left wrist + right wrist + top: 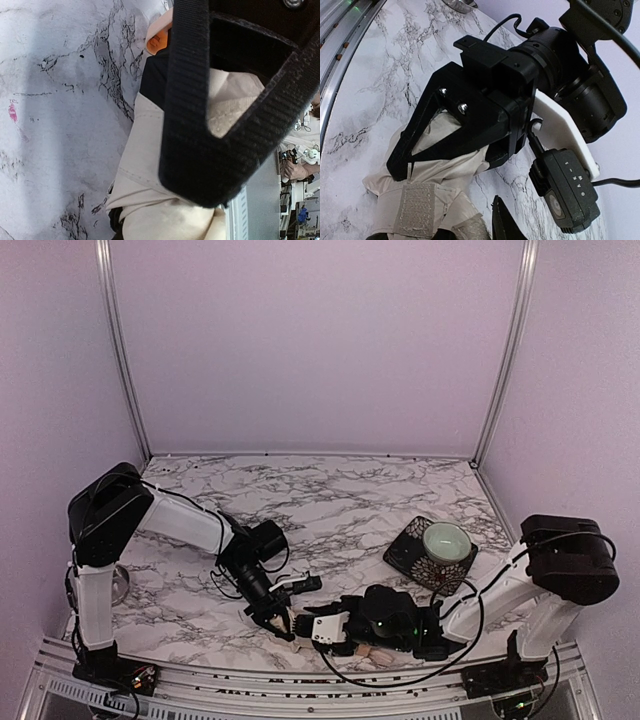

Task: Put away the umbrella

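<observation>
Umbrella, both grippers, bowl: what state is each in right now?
umbrella: collapsed, lying on the table, fabric loose, velcro patch exposed.
left gripper: down against the umbrella fabric; open or shut unclear.
right gripper: low beside the umbrella at the near edge; open or shut unclear.
bowl: upright on a dark patterned mat.

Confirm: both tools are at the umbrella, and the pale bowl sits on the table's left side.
No: the pale bowl sits on the right side, as the top external view shows. The left tool and right tool are at the umbrella.
</observation>
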`<action>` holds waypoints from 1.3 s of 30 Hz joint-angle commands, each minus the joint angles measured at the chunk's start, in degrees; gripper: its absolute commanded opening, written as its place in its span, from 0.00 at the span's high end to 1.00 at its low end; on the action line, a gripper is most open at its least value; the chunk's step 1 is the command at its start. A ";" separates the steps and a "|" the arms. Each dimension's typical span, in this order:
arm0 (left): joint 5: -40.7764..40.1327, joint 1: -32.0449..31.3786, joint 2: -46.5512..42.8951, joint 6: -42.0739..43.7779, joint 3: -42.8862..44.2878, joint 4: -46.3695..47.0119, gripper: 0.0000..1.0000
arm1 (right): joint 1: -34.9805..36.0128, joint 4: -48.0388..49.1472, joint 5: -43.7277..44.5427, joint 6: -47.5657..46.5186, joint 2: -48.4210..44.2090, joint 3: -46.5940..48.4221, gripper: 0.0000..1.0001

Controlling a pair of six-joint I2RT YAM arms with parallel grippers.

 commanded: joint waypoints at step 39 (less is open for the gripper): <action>-21.66 2.26 5.97 -3.98 3.86 3.75 1.00 | -2.13 -23.60 -2.28 9.19 -18.66 3.04 0.53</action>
